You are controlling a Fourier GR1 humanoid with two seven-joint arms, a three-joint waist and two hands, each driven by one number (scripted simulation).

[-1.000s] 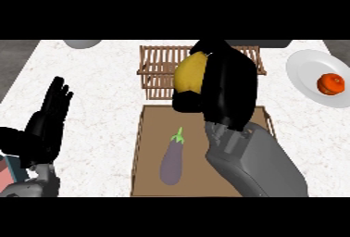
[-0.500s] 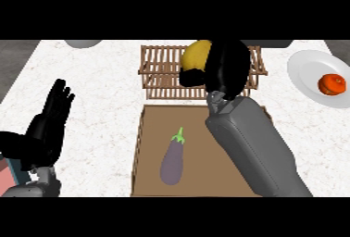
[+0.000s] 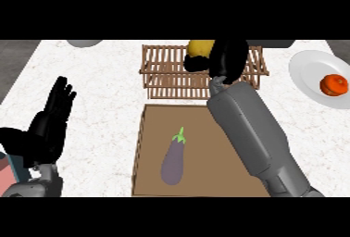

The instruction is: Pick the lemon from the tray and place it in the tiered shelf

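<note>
Right hand [image 3: 226, 58] curls round the lemon [image 3: 201, 47], apparently above the tiered shelf [image 3: 171, 74].

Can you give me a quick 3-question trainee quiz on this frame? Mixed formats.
1. True or false: the lemon lies on the tray.
2. Which hand holds the lemon? A) left hand B) right hand C) neither
3. Fill in: the only item lying on the tray is the ____.

Key
1. False. It is held over the tiered shelf.
2. B. The left hand rests open at the view's left, fingers up.
3. Eggplant. The plate at the right carries a tomato.
</note>
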